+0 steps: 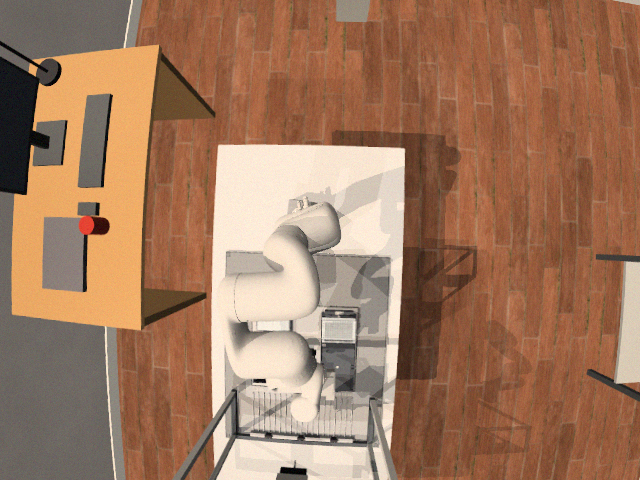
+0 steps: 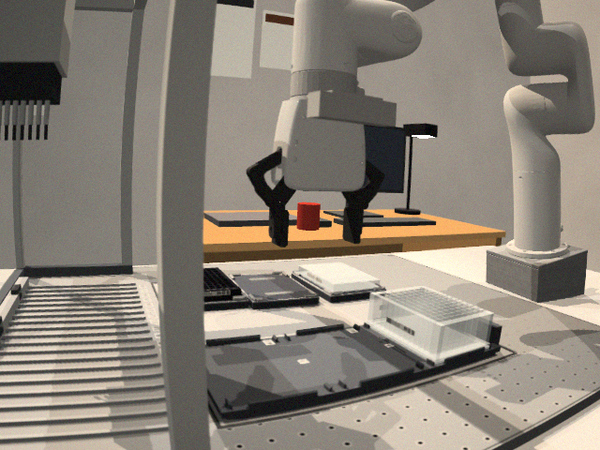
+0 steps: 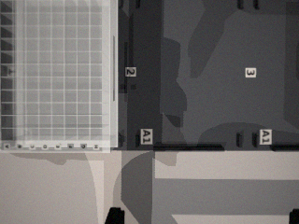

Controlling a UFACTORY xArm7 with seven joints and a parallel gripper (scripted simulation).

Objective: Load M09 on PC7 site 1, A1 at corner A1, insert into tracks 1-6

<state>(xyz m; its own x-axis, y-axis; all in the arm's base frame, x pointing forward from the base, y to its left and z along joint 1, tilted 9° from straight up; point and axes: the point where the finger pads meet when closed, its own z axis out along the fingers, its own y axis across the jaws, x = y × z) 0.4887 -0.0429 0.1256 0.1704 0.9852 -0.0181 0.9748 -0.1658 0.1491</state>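
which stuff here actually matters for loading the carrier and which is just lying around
Part of the job:
- carrier PC7
- deep-well block M09, on the carrier
- white plate and dark plate in their nests
- emptied middle nest
- loading rails
- open gripper

Just lying about:
- orange desk
- red cup
- monitor
- desk lamp
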